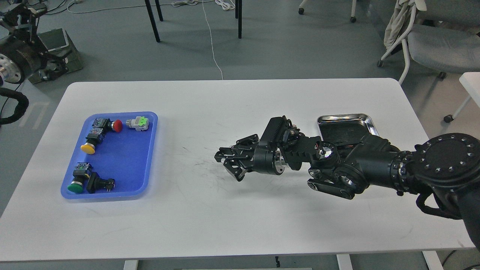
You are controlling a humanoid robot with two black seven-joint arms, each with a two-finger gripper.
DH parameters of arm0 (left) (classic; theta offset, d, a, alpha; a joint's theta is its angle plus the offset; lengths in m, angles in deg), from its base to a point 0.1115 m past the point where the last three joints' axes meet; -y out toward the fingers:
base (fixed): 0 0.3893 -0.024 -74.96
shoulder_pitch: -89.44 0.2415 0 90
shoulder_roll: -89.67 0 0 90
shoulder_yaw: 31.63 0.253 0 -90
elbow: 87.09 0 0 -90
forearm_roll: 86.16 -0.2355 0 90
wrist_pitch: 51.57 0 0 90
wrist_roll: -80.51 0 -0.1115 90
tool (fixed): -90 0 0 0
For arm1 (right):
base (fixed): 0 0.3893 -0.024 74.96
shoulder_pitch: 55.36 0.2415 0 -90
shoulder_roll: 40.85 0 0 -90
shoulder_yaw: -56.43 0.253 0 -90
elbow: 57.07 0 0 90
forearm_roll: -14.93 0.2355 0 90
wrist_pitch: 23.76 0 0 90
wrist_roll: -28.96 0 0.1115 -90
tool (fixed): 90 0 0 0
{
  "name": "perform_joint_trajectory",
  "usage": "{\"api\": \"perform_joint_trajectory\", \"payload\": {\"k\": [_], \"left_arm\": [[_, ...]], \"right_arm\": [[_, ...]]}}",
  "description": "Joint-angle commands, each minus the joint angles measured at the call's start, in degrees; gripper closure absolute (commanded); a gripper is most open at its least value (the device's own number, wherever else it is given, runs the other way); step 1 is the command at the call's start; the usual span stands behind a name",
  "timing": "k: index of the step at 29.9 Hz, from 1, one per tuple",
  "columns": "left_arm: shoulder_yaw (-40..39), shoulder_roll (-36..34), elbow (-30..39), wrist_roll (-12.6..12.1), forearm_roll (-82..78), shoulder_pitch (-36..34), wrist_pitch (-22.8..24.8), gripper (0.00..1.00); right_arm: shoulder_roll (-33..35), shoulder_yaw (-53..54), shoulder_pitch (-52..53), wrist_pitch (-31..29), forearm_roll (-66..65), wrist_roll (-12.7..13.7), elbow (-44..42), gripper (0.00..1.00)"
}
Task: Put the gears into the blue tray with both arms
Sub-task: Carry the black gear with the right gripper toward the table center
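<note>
White table (232,225), matte laminate with rounded corners; the near half is bare, and the middle carries a patch of thin dark scuff lines. Wide open room lies between the two trays.

Right arm (375,165) — black, faceted housings with silver ring joints — reaches in from the right edge, low over the tabletop. Right gripper (228,165) points left at mid-table, above the scuffed patch. Its fingers stand visibly apart, released, with nothing seen between them.

Blue tray (129,165), shallow glossy plastic with rounded corners and a raised lip, sits near the table's left edge, well apart from the gripper. Inside it are push-button switches (92,140) — black bodies with red, yellow and green caps, plus one grey-and-green unit at the far end. The centre and right side of the tray floor are clear blue. No gears can be made out in it, nor anywhere on the table at this size.

Steel tray (347,119), a mirror-bright rim around dark lining, lies behind the right forearm, which covers its near part.

Left arm (15,62) is off the table at the far-left corner, over the grey floor. Left gripper (18,11) is small and dark against clutter; cannot tell its jaw state.

Beyond are chair legs, a white cable and a grey chair.
</note>
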Motion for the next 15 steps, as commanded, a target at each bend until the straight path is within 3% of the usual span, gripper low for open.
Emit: {"api": "perform_joint_trajectory", "payload": {"k": [1, 15], "left_arm": [[0.1, -0.9, 0.1, 0.0, 0.0, 0.0, 0.0, 0.01], [0.2, -2.0, 0.8, 0.0, 0.0, 0.0, 0.0, 0.01]], "right_arm": [[0.0, 0.0, -0.1, -0.1, 0.0, 0.0, 0.0, 0.99], [0.0, -0.1, -1.7, -1.1, -1.2, 0.0, -1.7, 0.99]]}}
